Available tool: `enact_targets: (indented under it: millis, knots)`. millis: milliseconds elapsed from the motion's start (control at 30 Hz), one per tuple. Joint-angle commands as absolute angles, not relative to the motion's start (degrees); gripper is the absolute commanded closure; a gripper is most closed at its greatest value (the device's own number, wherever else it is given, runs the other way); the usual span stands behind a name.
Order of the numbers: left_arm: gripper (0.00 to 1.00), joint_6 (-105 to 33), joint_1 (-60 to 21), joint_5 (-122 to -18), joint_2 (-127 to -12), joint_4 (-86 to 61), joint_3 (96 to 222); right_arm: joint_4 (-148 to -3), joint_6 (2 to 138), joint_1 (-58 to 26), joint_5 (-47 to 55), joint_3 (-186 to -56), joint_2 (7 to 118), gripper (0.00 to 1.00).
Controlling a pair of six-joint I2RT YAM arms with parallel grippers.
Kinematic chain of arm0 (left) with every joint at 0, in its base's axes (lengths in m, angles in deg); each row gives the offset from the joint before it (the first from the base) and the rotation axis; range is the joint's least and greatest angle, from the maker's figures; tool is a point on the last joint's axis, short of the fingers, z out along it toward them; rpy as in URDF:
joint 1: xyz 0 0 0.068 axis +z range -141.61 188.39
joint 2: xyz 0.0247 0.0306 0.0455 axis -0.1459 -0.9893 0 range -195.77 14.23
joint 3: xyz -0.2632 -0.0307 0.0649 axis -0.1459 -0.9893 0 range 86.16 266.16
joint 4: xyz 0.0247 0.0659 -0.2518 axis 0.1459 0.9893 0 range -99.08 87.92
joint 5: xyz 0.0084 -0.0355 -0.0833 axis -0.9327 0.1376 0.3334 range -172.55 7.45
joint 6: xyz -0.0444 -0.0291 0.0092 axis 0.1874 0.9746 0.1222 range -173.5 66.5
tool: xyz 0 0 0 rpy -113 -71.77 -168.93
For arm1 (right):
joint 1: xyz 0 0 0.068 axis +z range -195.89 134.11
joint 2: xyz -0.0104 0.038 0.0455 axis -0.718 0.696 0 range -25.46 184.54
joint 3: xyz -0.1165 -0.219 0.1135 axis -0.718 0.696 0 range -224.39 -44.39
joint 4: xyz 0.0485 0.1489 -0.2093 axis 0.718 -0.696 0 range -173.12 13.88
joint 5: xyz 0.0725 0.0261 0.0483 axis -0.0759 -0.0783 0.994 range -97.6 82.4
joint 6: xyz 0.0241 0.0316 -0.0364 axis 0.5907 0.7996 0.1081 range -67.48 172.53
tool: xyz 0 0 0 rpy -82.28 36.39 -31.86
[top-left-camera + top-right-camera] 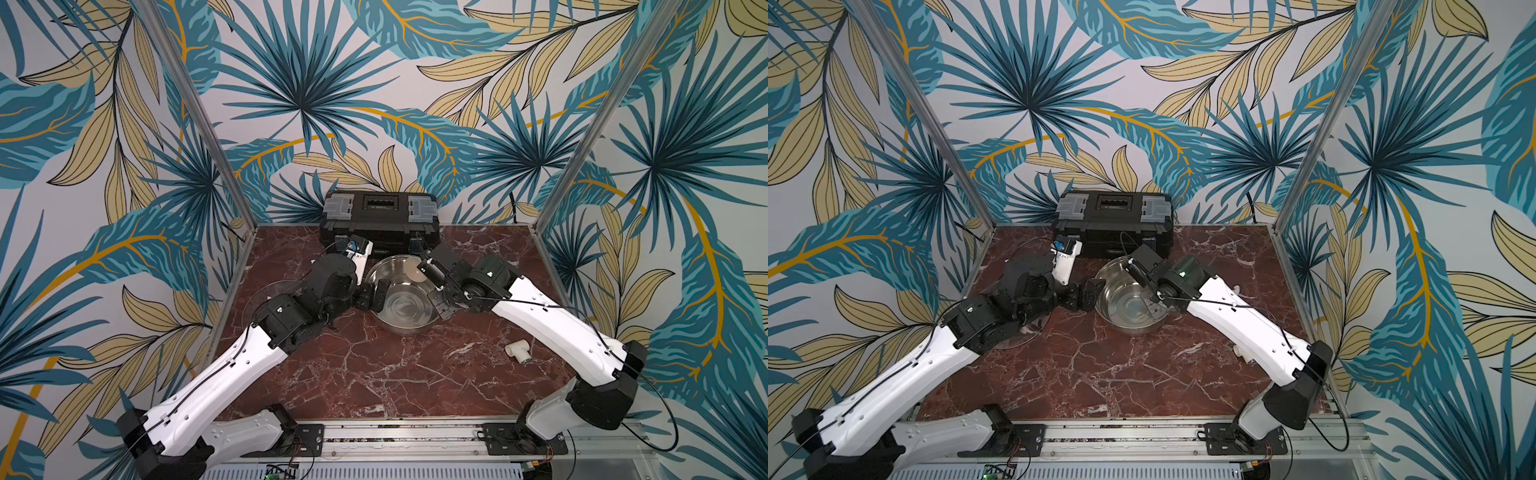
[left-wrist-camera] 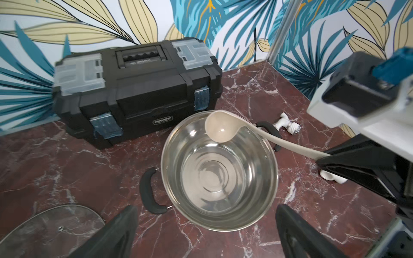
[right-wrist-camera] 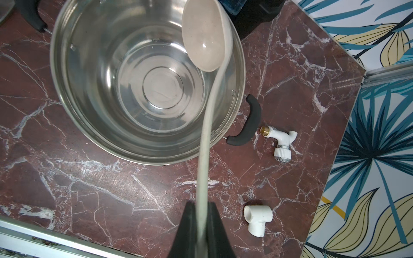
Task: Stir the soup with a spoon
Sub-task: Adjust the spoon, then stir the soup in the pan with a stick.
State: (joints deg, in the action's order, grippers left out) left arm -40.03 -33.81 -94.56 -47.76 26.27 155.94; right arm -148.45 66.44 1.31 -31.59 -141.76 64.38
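Observation:
The spoon (image 3: 203, 35), a cream-beige ladle, hangs with its bowl over the far inner edge of the steel pot (image 3: 89, 89); its slim handle crosses the rim. My right gripper (image 3: 202, 204) is shut on the handle's end, to the right of the pot (image 1: 399, 328) in a top view. No soup shows; the pot's inside is bare shiny metal. My left gripper (image 2: 206, 208) is open, with its fingers (image 2: 125, 223) spread wide at the pot's left side by the black loop handle (image 2: 152, 194). In the left wrist view the spoon (image 2: 221, 128) points toward the toolbox.
A black-and-grey toolbox (image 1: 380, 220) stands behind the pot against the back wall. A clear glass lid (image 2: 49, 232) lies flat to the left under my left arm. On the right lie a white T-fitting (image 3: 258, 220) and a white tap fitting (image 3: 279, 138).

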Motion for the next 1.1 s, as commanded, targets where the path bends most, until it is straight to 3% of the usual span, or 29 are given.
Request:
enact_targets:
  millis: [0, 267, 500, 733, 1067]
  knots:
    - [0.0, -40.7, -33.8, -100.3, -42.4, 21.3, 151.4, -147.2, 65.7, 0.9, -31.6, -141.5, 66.6, 1.0]
    - [0.0, -36.1, -33.8, -101.6, -36.4, 22.2, 146.2, -146.0, 64.7, 0.8, -27.6, -145.0, 72.3, 1.0]
    - [0.0, -36.7, -33.9, -99.5, -35.5, 20.4, 144.9, -143.8, 65.2, 1.5, -18.3, -144.7, 71.7, 1.0]
    - [0.0, -40.0, -33.9, -93.1, -37.2, 19.7, 144.7, -144.5, 66.0, 1.9, -12.1, -141.6, 67.6, 1.0]
    - [0.0, -45.5, -33.8, -82.1, -38.4, 21.1, 144.9, -151.3, 65.7, 2.0, -13.8, -138.0, 64.3, 1.0]
